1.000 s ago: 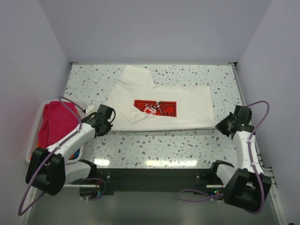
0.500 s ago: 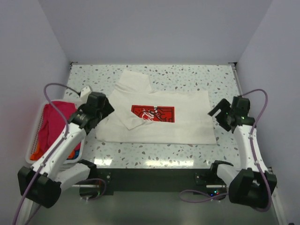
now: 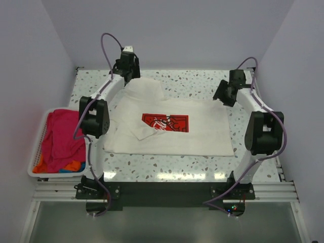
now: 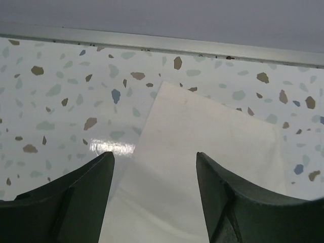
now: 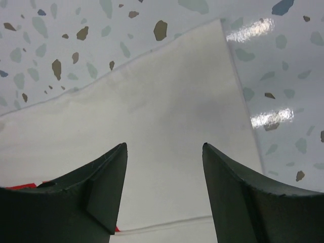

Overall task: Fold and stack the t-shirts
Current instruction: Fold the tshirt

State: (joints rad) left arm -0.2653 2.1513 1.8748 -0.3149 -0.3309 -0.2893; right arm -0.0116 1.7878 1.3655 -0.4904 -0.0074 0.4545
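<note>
My left end effector (image 4: 154, 158) and right end effector (image 5: 164, 148) gape empty over the white t-shirt's (image 3: 202, 129) corners toward the table's (image 3: 197, 81) far edge.

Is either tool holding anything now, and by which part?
Nothing is held: left tool and right tool hang open above far corners of the white cloth t-shirt.

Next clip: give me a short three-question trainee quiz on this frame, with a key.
1. True or false: the white cloth t-shirt with a red rectangular print lies on the speckled table.
2. Where is the magenta cloth t-shirt? A: in the white slatted plastic basket; B: on the table; C: in a gripper.
3. Fill in: the left gripper and right gripper both stand ____.
Key: 1 true; 2 A; 3 open.
</note>
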